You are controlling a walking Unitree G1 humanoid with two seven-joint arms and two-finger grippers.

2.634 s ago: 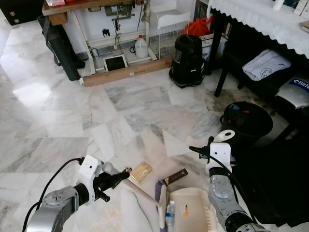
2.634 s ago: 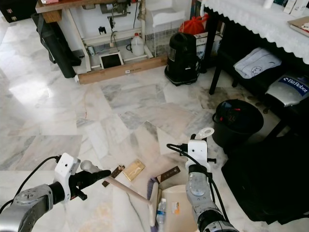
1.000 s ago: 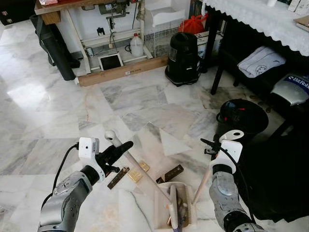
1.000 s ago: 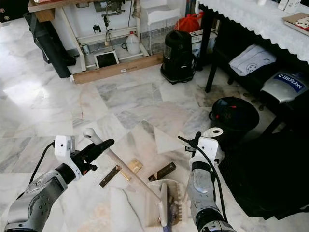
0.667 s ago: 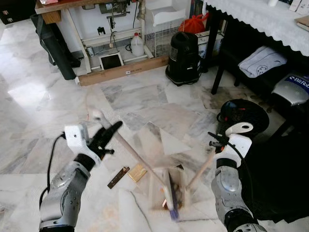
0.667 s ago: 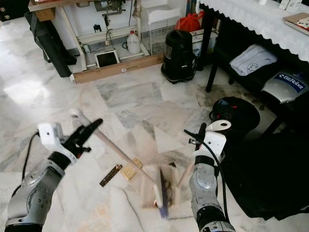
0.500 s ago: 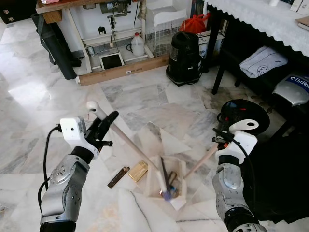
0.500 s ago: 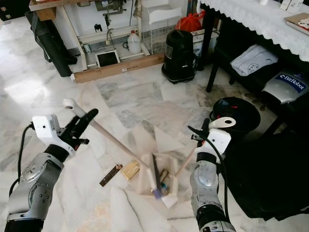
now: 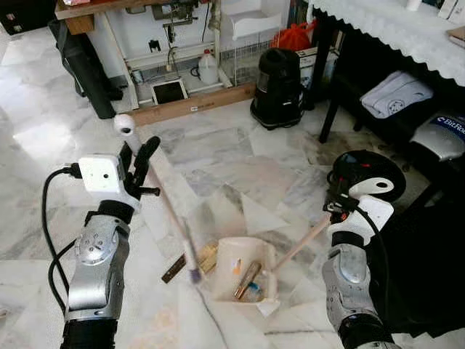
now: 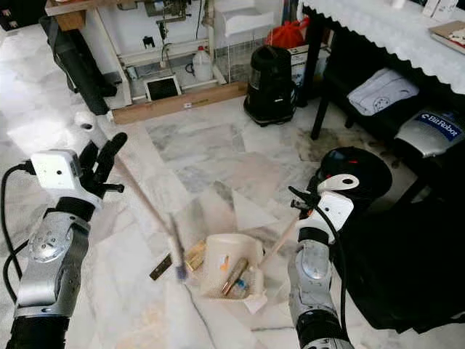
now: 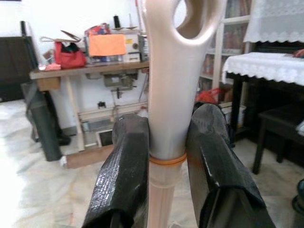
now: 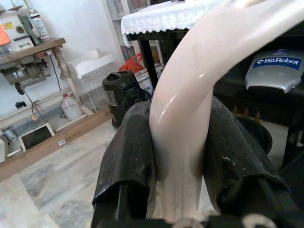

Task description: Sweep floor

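On the marble floor between our arms sits the dustpan (image 9: 243, 267), already loaded with scraps — our right gripper (image 12: 176, 137) clamps its handle, our left gripper (image 11: 167, 156) clamps the broom (image 9: 166, 205) — so next we judge the gold scrap (image 9: 208, 254) beside it needs sweeping in.

Both arms are silver-grey metal built of rounded, jointed segments, with a round disc at each forearm joint and black sections near the elbows. The left gripper (image 9: 142, 161) has two long black fingers (image 11: 124, 175) with a woven, textured surface; a white box-shaped camera module sits just behind it, fed by a black cable looping alongside the arm. The right gripper (image 10: 314, 200) carries a matching white module with thin black wiring
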